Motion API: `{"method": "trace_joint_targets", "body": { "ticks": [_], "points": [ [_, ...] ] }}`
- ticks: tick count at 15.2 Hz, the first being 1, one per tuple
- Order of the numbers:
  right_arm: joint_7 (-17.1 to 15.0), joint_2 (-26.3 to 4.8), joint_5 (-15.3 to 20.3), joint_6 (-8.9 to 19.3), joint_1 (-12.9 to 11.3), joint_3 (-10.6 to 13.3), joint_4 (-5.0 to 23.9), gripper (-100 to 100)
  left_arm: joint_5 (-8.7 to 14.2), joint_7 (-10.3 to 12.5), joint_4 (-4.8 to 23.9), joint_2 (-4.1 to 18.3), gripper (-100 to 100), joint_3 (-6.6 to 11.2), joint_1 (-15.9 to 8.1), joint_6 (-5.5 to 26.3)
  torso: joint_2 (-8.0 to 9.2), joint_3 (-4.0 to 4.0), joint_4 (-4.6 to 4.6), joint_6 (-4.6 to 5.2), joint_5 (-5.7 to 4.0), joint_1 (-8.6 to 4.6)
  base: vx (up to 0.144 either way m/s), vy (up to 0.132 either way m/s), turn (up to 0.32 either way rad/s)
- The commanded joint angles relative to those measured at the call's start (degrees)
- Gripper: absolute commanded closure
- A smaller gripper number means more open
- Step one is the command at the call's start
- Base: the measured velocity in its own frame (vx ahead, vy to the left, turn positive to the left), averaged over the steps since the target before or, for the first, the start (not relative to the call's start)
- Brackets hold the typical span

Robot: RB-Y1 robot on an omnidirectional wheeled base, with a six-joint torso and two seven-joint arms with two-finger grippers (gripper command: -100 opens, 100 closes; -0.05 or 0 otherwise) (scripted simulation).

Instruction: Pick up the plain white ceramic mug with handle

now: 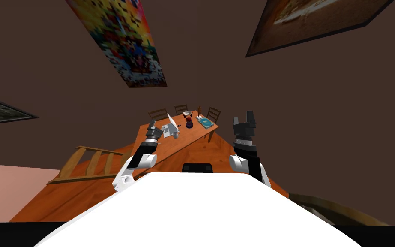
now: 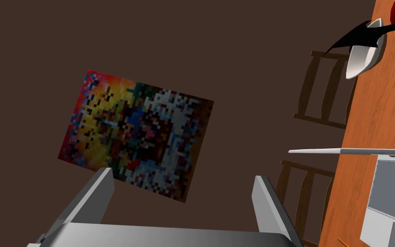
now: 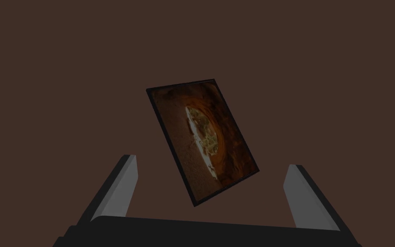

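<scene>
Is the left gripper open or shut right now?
Open. In the left wrist view the left gripper's two fingers stand well apart, about a third of the picture's width, with nothing held between them.

A wooden table (image 1: 179, 143) stretches ahead of the left gripper (image 1: 152, 124), with an open grey laptop (image 1: 171, 128) just beside that gripper. Beyond the laptop stand a white bowl (image 1: 187, 113), a dark red thing (image 1: 189, 124) and a brown figurine (image 1: 199, 112). A teal book (image 1: 206, 123) lies toward the right gripper (image 1: 244, 119). Chairs (image 1: 158, 114) line the table's far side. A colourful picture (image 1: 121, 40) hangs on the brown wall (image 1: 218, 64) past the left gripper, and a brown picture (image 3: 203, 141) hangs past the right.
</scene>
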Motion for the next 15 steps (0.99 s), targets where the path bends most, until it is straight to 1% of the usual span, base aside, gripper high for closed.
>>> {"method": "trace_joint_targets", "body": {
  "ticks": [1, 2, 4, 5, 6, 7, 8, 9, 10, 11, 13, 14, 15],
  "points": [
    [0.0, 0.0, 0.0, 0.0, 0.0, 0.0, 0.0, 0, 0.1, 0.9, 0.7, 0.4, -100, 0.55, -0.7, 2.0, 0.0, 0.0, 0.0, 0.0, 0.0, 0.0, -0.008, -0.006, -0.053],
    [0.0, 0.0, 0.0, 0.0, 0.0, 0.0, 0.0, 0, 0.5, 3.2, 3.0, 1.3, -100, 2.04, -1.8, 3.9, -0.01, 0.0, 0.0, -0.01, 0.0, 0.0, -0.01, -0.011, -0.136],
    [0.0, 0.0, 0.0, 0.0, 0.0, 0.0, 0.0, 0, 0.5, 3.2, 3.0, 1.3, -100, 2.04, -1.8, 4.9, 0.0, 0.0, 0.0, 0.0, 0.0, 0.01, -0.011, -0.008, -0.089],
    [0.0, 0.0, 0.0, 0.0, 0.0, 0.0, 0.0, 0, 0.9, 5.6, 5.3, 2.2, -100, 3.58, -2.9, 6.2, -0.01, 0.0, 0.0, -0.02, 0.0, 0.01, -0.009, -0.01, -0.141],
    [0.0, 0.0, 0.0, 0.0, 0.0, 0.0, 0.0, 0, 0.9, 5.6, 5.3, 2.2, -100, 3.58, -2.9, 7.5, -0.01, 0.0, 0.0, 0.01, 0.0, 0.0, -0.009, -0.009, -0.136],
    [0.0, 0.0, 0.0, 0.0, 0.0, 0.0, 0.0, 0, 0.9, 5.6, 5.3, 2.2, -100, 3.58, -2.9, 7.9, -0.01, -0.01, 0.0, 0.0, 0.0, 0.0, -0.006, -0.005, -0.046],
    [0.0, 0.0, 0.0, 0.0, 0.0, 0.0, 0.0, 0, 1.3, 8.0, 7.7, 3.1, -100, 5.17, -4.0, 9.8, -0.01, -0.01, -0.01, -0.02, 0.0, 0.01, -0.006, -0.01, -0.123],
    [0.0, 0.0, 0.0, 0.0, 0.0, 0.0, 0.0, 0, 1.3, 8.1, 7.7, 3.1, -100, 5.17, -4.0, 10.9, -0.02, -0.02, -0.01, 0.01, 0.0, 0.01, -0.007, -0.01, -0.169],
    [0.0, 0.0, 0.0, 0.0, 0.0, 0.0, 0.0, 0, 1.3, 8.1, 7.7, 3.1, -100, 5.17, -4.0, 11.0, -0.02, -0.01, -0.01, 0.0, 0.0, 0.01, -0.006, -0.003, -0.068],
    [0.0, 0.0, 0.0, 0.0, 0.0, 0.0, 0.0, 0, 1.7, 10.6, 10.2, 3.9, -100, 6.8, -5.2, 12.8, -0.02, -0.01, -0.01, -0.02, 0.01, 0.01, -0.006, -0.01, -0.145],
    [0.0, 0.0, 0.0, 0.0, 0.0, 0.0, 0.0, 0, 1.7, 10.6, 10.2, 3.9, -100, 6.8, -5.2, 14.2, -0.02, -0.01, -0.01, 0.0, 0.0, 0.01, -0.006, -0.006, -0.098],
    [0.0, 0.0, 0.0, 0.0, 0.0, 0.0, 0.0, 0, 1.7, 10.6, 10.2, 3.9, -100, 6.8, -5.2, 14.2, -0.01, -0.01, 0.0, -0.03, 0.0, 0.01, -0.003, 0.0, 0.018],
    [0.0, 0.0, 0.0, 0.0, 0.0, 0.0, 0.0, 0, 2.1, 13.2, 12.7, 4.6, -100, 8.46, -6.4, 16.4, -0.02, -0.01, 0.0, -0.03, 0.0, 0.02, -0.003, -0.008, -0.137]
  ]
}}
